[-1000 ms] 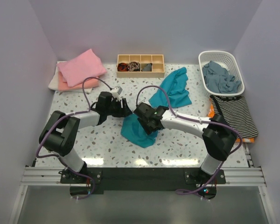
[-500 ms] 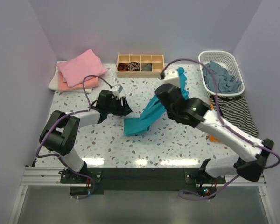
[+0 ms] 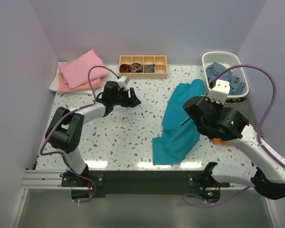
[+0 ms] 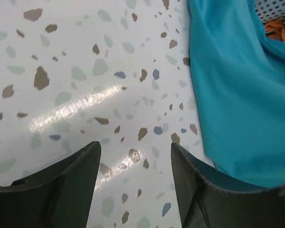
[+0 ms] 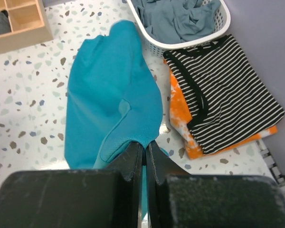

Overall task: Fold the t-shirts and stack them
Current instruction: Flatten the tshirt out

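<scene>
The teal t-shirt (image 3: pixel 178 123) hangs and drapes in a long strip from near the basket down to the table's front edge. My right gripper (image 5: pixel 145 143) is shut on a raised fold of the teal t-shirt (image 5: pixel 109 90), held above the table right of centre (image 3: pixel 189 121). My left gripper (image 3: pixel 133 99) hovers over bare table at the far middle, open and empty (image 4: pixel 135 151), with the teal t-shirt (image 4: pixel 237 85) off to its right. Folded pink (image 3: pixel 81 68), peach (image 3: pixel 69 87) and white (image 3: pixel 54 83) t-shirts sit stacked at the far left.
A wooden compartment box (image 3: pixel 143 66) stands at the far middle. A white basket (image 3: pixel 237 61) with grey-blue cloth (image 3: pixel 224 78) sits at the far right. In front of it a black-and-white striped garment (image 3: pixel 238 115) lies on an orange one (image 5: pixel 180 114).
My right arm closed on the teal t-shirt, lifted it and drew it right and toward the far side, stretching it out. My left gripper moved away toward the far side, clear of the cloth.
</scene>
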Available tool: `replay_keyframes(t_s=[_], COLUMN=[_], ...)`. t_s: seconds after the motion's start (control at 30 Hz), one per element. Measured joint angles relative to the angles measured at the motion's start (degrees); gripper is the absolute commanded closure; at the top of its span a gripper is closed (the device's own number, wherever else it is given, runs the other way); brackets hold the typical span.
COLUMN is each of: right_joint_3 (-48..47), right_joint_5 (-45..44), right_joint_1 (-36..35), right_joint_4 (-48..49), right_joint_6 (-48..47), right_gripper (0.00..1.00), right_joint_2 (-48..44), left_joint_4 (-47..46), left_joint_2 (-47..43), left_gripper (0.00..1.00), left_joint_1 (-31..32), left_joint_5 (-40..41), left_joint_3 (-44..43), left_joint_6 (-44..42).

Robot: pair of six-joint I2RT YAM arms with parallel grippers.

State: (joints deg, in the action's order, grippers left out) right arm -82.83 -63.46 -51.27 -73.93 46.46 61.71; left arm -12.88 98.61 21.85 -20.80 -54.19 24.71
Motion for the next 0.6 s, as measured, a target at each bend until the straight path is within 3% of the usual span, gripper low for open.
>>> replay_keyframes(t_s=[0.27, 0.47, 0.6], right_joint_3=[0.61, 1.6, 3.3], right_joint_5=[-1.64, -2.34, -2.6], right_joint_1=[0.0, 0.02, 0.02], right_joint_4=[-2.91, -3.54, -3.56], right_joint_6=[14.25, 14.05, 11.91], right_gripper=[1.0, 1.0, 1.0], right_joint_2=[-4.26, -3.65, -1.75], left_joint_4=[0.46, 1.53, 1.84], left_joint_2=[16.79, 33.18, 40.17], left_gripper=[0.32, 0.31, 0.3], left_joint_1=[5.31, 10.03, 13.09], left_joint_5=[-6.19, -12.5, -14.01], left_joint_3=[-21.16, -41.46, -47.98], left_joint_6=[-0.42, -0.68, -0.7])
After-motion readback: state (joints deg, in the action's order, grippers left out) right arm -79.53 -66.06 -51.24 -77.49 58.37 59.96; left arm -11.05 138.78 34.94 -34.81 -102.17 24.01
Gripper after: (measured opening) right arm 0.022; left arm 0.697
